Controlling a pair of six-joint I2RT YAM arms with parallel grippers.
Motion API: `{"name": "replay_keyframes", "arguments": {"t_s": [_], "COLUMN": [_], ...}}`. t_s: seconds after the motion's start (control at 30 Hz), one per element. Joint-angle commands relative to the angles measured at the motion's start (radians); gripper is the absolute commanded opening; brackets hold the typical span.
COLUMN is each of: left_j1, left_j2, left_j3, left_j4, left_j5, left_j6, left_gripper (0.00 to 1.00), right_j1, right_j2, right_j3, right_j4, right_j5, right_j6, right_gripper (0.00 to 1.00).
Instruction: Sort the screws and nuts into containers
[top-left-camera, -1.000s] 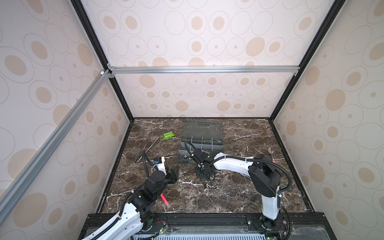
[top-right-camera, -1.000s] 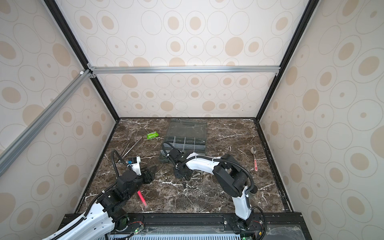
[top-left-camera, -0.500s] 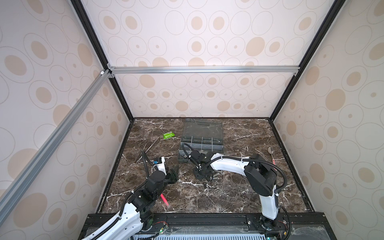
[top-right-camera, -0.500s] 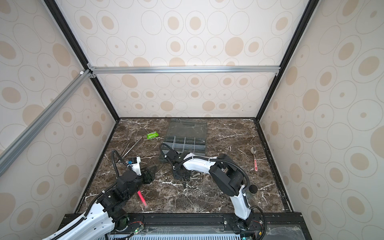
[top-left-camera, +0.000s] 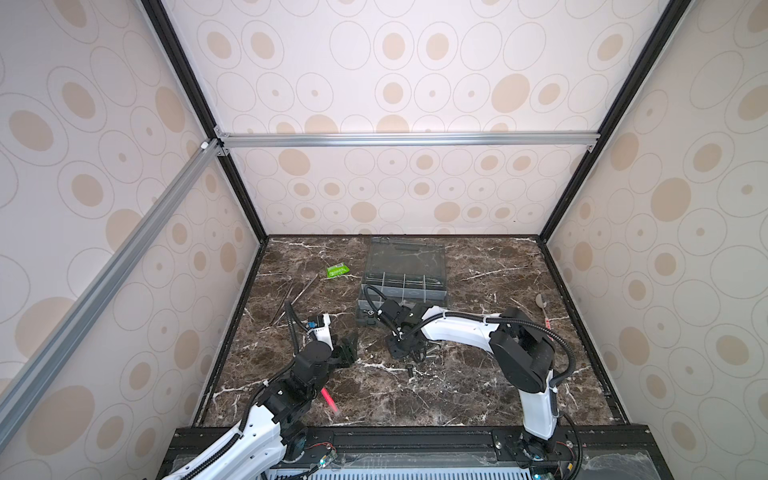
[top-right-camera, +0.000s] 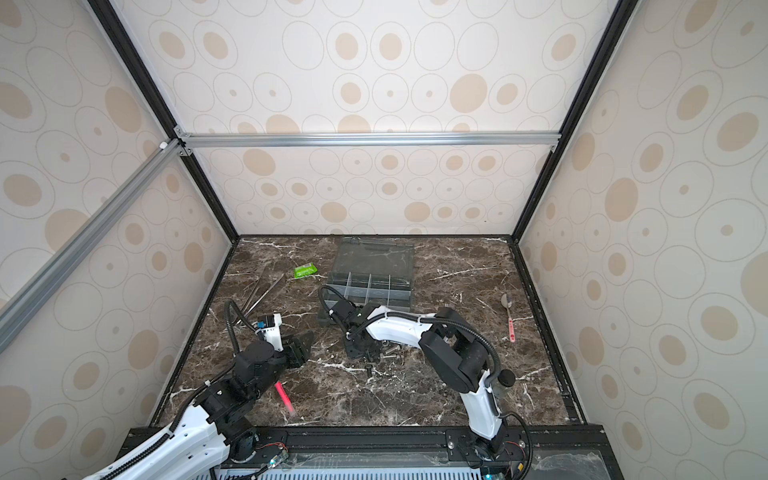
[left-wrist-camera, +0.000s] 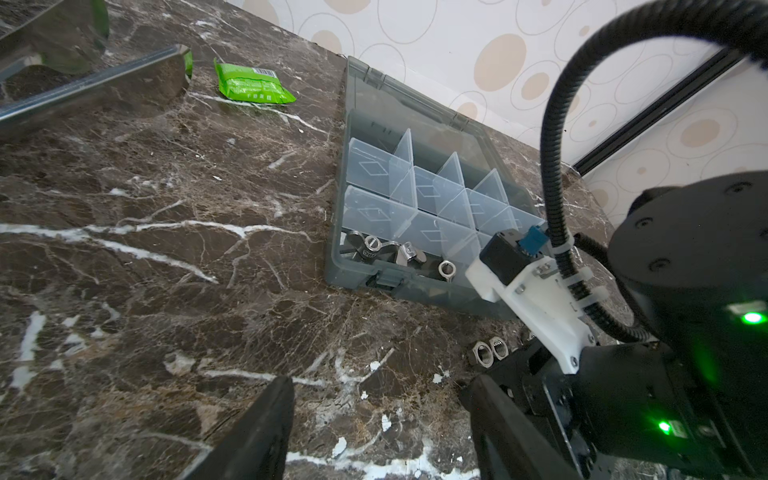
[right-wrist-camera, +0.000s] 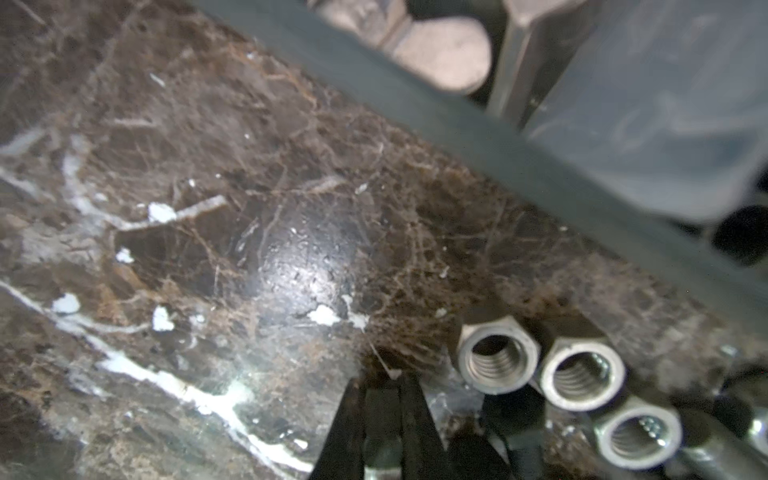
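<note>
Dark brown marble-look table (top-left-camera: 478, 374), glossy, white-veined. At the back, dark grey plastic box (top-left-camera: 445, 291) with clear lid (top-left-camera: 405, 255) laid open and translucent dividers forming square containers (left-wrist-camera: 374, 166). In a front corner compartment: silver wing nuts (left-wrist-camera: 372, 245). Loose on the table just before the box: three silver hex nuts (right-wrist-camera: 496, 353), threaded bores, in a close row. Beside them, scattered screws (top-left-camera: 432, 355), one black (top-left-camera: 410, 370) a little apart. Down at that pile, right gripper (right-wrist-camera: 381, 380), black fingers clamped together; anything pinched between them not discernible. Over bare table, left gripper (left-wrist-camera: 382, 432), spread wide, empty. Round about: green packet (top-left-camera: 336, 271), thin metal tweezers (top-left-camera: 303, 291), pink pen (top-left-camera: 328, 399) beside the left arm, spoon (top-left-camera: 540, 301) far right.
</note>
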Motion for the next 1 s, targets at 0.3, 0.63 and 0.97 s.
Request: {"name": "replay_keyframes", "arguments": {"t_s": [0.3, 0.63, 0.97], "left_j1": [0.008, 0.008, 0.008], "left_j2": [-0.039, -0.045, -0.069], "left_j3": [-0.006, -0.014, -0.025], "left_j4": [-0.009, -0.005, -0.011], "left_j5": [-0.002, 0.014, 0.019], "left_j6": [-0.019, -0.030, -0.044], "left_gripper": [0.68, 0.68, 0.68], "right_j1": [-0.170, -0.236, -0.237], "right_j2": [-0.186, -0.107, -0.049], "right_j3": [0.075, 0.077, 0.093], "right_j4": [-0.010, 0.047, 0.057], "right_j5": [0.046, 0.029, 0.016], "right_j6": [-0.079, -0.031, -0.005], "right_gripper": [0.14, 0.14, 0.15]}}
